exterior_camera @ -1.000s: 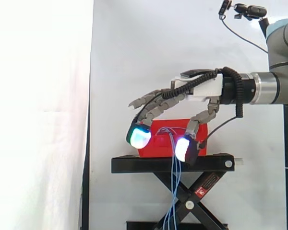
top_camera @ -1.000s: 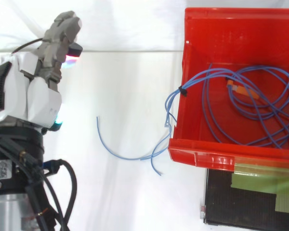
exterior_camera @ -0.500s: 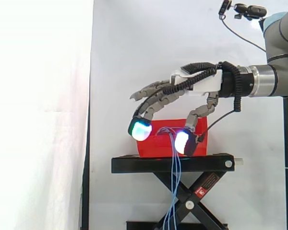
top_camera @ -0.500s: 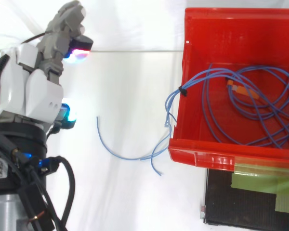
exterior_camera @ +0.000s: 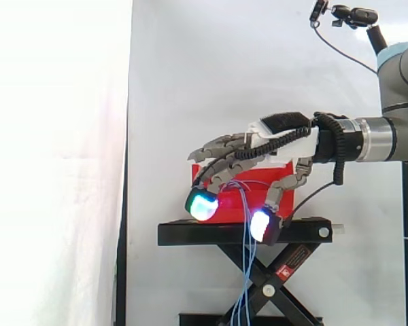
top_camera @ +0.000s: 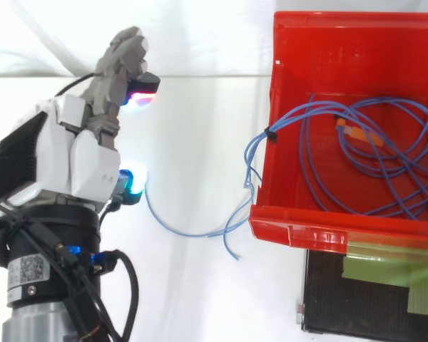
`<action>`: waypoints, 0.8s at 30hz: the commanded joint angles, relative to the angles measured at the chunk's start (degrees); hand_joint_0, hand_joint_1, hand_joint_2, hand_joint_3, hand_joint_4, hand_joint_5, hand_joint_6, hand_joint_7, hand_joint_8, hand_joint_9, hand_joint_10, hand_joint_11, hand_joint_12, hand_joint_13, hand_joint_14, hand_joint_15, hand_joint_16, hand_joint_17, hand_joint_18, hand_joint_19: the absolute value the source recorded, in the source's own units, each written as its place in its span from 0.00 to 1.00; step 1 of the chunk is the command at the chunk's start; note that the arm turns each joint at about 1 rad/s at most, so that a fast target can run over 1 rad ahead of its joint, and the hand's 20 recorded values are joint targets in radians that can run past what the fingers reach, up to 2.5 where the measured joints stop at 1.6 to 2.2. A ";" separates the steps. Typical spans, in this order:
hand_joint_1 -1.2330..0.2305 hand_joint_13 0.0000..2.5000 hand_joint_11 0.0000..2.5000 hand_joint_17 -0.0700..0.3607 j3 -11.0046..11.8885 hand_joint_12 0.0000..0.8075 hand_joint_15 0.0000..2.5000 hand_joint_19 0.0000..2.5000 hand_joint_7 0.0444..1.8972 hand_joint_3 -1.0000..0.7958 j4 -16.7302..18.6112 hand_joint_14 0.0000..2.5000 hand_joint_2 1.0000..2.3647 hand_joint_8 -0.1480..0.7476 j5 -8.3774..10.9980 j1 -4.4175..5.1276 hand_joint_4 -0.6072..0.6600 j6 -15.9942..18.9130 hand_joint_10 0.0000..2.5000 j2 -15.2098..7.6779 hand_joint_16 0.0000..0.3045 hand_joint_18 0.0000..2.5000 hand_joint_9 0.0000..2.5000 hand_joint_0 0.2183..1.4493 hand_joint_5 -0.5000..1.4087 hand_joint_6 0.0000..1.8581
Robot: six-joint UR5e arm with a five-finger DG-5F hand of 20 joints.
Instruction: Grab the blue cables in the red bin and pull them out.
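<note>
A tangle of thin blue cables lies in the red bin, with an orange plug among them. A tied bunch of strands hangs over the bin's left wall, and its ends trail out to the left. From the side, those strands drop past the front of the black stand. My hand hovers to the left of the bin, apart from it, fingers pointing away and loosely spread. It is open and holds nothing. In the side view the hand hangs in front of the bin.
The bin sits on a black scissor-lift stand before a white curtain. A black plate with green tape shows below the bin's front edge. White cloth lies between my hand and the bin.
My hand has shifted right toward the bin in the top view. From the side it rose, then dropped lower with the fingertips coming down. The cables have not moved.
</note>
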 commanded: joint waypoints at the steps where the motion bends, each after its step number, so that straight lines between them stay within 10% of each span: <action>1: 0.14 0.09 0.14 0.46 -0.22 0.46 0.06 0.14 0.31 0.00 0.17 0.00 0.00 0.48 -0.37 -0.09 0.64 0.06 0.00 0.00 0.19 0.06 0.18 0.39 0.58 0.00; 24: 0.14 0.09 0.14 0.45 -0.48 0.45 0.06 0.14 0.32 0.00 0.88 0.00 0.00 0.48 -2.31 -2.37 0.63 0.06 0.00 0.00 0.18 0.06 0.19 0.41 0.59 0.00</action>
